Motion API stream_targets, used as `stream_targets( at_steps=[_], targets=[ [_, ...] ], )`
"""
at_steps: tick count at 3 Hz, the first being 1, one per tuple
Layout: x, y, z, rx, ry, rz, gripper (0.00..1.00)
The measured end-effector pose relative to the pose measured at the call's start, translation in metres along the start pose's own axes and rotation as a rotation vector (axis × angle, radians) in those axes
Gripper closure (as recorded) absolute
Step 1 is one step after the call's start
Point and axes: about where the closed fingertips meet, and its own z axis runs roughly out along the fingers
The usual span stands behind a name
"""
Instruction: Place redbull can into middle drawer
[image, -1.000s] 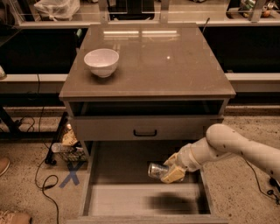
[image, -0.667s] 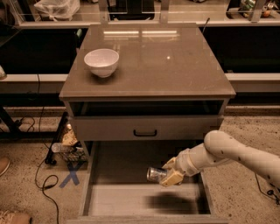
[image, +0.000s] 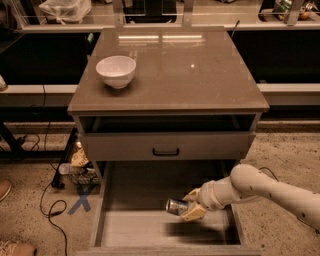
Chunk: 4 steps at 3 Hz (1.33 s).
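The redbull can (image: 175, 206), slim and silver, lies on its side in my gripper (image: 190, 205), which is opening. The white arm reaches in from the right. The can hangs just above the pale floor of the pulled-out middle drawer (image: 135, 227), right of its centre, and casts a dark shadow on the floor below. The drawer's far part is dark under the cabinet.
A white bowl (image: 116, 71) stands on the left of the brown cabinet top (image: 200, 80). Above the open drawer is a shut drawer front with a small black handle (image: 165, 151). Cables, litter and a blue X mark (image: 81, 202) lie on the floor to the left.
My gripper with the can has moved down, closer to the drawer floor.
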Motion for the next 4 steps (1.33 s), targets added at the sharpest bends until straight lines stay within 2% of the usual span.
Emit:
stream_targets(
  at_steps=[2, 3, 4],
  targets=[
    [0.014, -0.002, 0.020, 0.011, -0.036, 0.011, 0.35],
    [0.023, -0.003, 0.018, 0.021, -0.052, 0.022, 0.04],
    [0.029, -0.003, 0.011, 0.033, -0.057, 0.035, 0.00]
  ],
)
